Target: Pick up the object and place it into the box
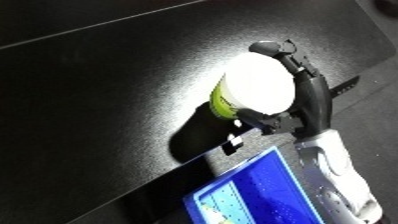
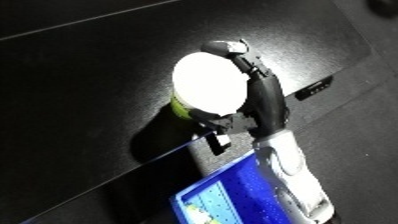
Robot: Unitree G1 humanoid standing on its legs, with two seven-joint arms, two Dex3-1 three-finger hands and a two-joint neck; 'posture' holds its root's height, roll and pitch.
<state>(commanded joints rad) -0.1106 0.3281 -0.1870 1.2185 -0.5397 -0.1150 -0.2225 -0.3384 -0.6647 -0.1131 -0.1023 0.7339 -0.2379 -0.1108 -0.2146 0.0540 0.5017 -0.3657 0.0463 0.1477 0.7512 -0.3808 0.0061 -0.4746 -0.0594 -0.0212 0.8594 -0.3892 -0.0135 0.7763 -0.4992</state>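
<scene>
A round container with a bright white lid (image 1: 258,82) and a yellow-green side (image 1: 222,104) stands on the dark tabletop (image 1: 98,95). My right hand (image 1: 306,97) is curled round it: fingers arch over its far side (image 1: 277,48) and the thumb (image 1: 258,120) presses at its near side. The white forearm (image 1: 338,175) comes in from the lower right. The blue bin (image 2: 240,195) sits below the container at the bottom of the view, near the forearm. My left hand is nowhere in either view.
The table's near edge (image 1: 191,162) runs diagonally from lower left to the right. A small white tag (image 1: 234,141) hangs at that edge. A dark strip with a small label (image 2: 315,89) lies at the right.
</scene>
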